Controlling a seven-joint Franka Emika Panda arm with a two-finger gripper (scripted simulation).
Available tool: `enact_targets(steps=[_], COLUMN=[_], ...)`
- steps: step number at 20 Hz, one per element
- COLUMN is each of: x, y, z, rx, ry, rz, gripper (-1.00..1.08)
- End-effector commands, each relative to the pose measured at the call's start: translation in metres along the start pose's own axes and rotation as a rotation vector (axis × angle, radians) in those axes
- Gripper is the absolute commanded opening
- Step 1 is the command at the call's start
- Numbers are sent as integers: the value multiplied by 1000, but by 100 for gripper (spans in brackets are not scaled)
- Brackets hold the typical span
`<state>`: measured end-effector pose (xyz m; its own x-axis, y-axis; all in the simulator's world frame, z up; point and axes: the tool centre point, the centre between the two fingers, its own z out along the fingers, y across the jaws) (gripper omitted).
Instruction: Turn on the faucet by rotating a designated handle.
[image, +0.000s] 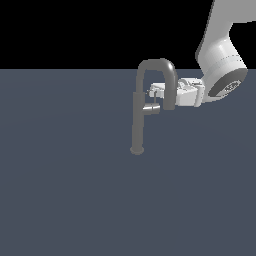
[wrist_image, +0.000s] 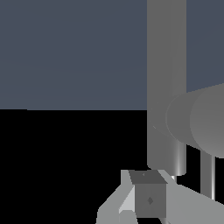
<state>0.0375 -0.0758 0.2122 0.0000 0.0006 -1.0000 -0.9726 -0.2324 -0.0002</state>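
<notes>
The dark grey faucet (image: 137, 122) stands upright on the floor, its gooseneck spout arching over to the exterior view's right. The light-grey handle (image: 151, 108) sticks out of the column below the arch. My gripper (image: 154, 94) reaches in level from the exterior view's right, behind the spout nozzle, with its tips just above the handle. Its fingers look closed together and hold nothing. In the wrist view the faucet column (wrist_image: 166, 65) and the handle stub (wrist_image: 197, 122) with its thin rod (wrist_image: 208, 175) sit close beyond my gripper (wrist_image: 148, 199).
The flat blue-grey floor (image: 65, 190) spreads around the faucet's round base (image: 136, 149). My white arm (image: 220, 60) comes down from the upper part of the exterior view's right.
</notes>
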Motion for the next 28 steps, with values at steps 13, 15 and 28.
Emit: enact_targets(steps=[13, 15, 28], x=[-11, -11, -7], y=[27, 33, 60], z=[0, 0, 0], rx=[0, 0, 2], ry=[1, 1, 4], rz=[-1, -1, -7], gripper=[-100, -100, -100])
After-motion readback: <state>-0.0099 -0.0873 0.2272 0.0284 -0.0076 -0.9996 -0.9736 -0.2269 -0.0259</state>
